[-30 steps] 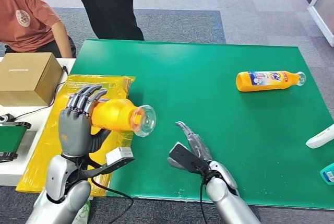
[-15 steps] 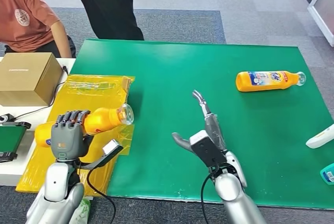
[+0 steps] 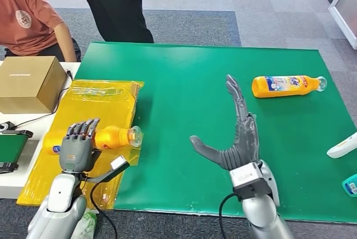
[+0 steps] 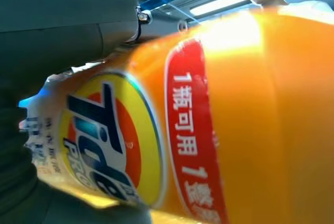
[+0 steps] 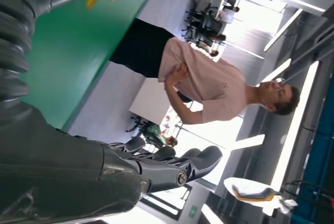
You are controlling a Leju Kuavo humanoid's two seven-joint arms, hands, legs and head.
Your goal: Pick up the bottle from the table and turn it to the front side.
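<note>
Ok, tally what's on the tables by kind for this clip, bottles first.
Orange detergent bottles: 2, one in the left hand over the yellow bag, bottle in hand, and bottle lying free
Other bottles: 2, one white and one teal
Cardboard boxes: 1
Yellow bags: 1
Total: at least 6

Head view: looking forward and down from high on body, taking in green table (image 3: 202,83) and both arms.
Left wrist view: sitting tight against held bottle (image 4: 204,130), tilting up toward ceiling.
Right wrist view: turned on side, looking along right hand (image 5: 118,177); sharing table edge and standing person (image 5: 204,85) with head view.
</note>
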